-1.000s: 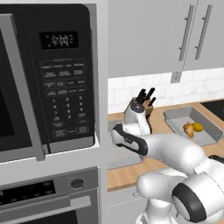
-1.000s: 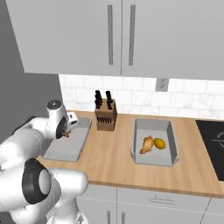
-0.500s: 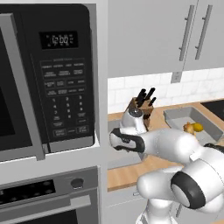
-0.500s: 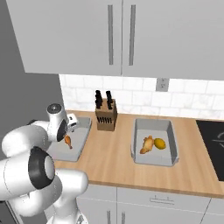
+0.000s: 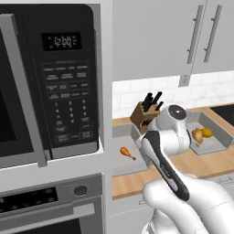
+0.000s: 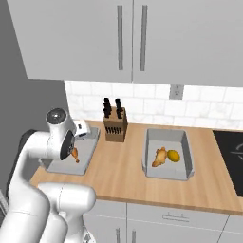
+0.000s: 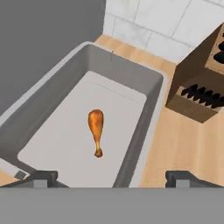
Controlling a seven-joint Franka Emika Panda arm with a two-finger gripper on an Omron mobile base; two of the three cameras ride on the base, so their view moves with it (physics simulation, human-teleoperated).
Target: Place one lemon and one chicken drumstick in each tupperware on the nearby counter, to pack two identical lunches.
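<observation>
Gripper (image 7: 111, 177) open, its two dark tips spread wide at the bottom of the hand view, nothing between them, hovering over the left tupperware (image 7: 144, 113). One chicken drumstick (image 7: 96, 129) lies flat on that tray's floor, about centred, thick end toward the far wall, bone end toward the gripper; it touches no wall and is clear of the fingertips (image 7: 41, 178). No lemon visible in this tray. In the right base view the same tray (image 6: 90, 159) sits at the left end of the counter (image 6: 123, 175), partly hidden behind the white arm, the drumstick (image 6: 75, 154) showing just past the arm's edge. In the left base view the drumstick (image 5: 127, 153) lies on the tray floor left of the arm. Knife block (image 6: 115, 127) stands just right of this tray against the tiled backsplash (image 6: 199, 109), black handles up. Second tupperware (image 6: 186, 161) well apart to the right on the counter, holding one drumstick (image 6: 159, 157) and one lemon (image 6: 173, 155) side by side, touching or nearly so. Black cooktop (image 6: 232, 156) at the far right edge. Grey wall cabinets (image 6: 133, 38) above; microwave (image 5: 50, 82) and oven (image 5: 50, 201) left in the left base view.
</observation>
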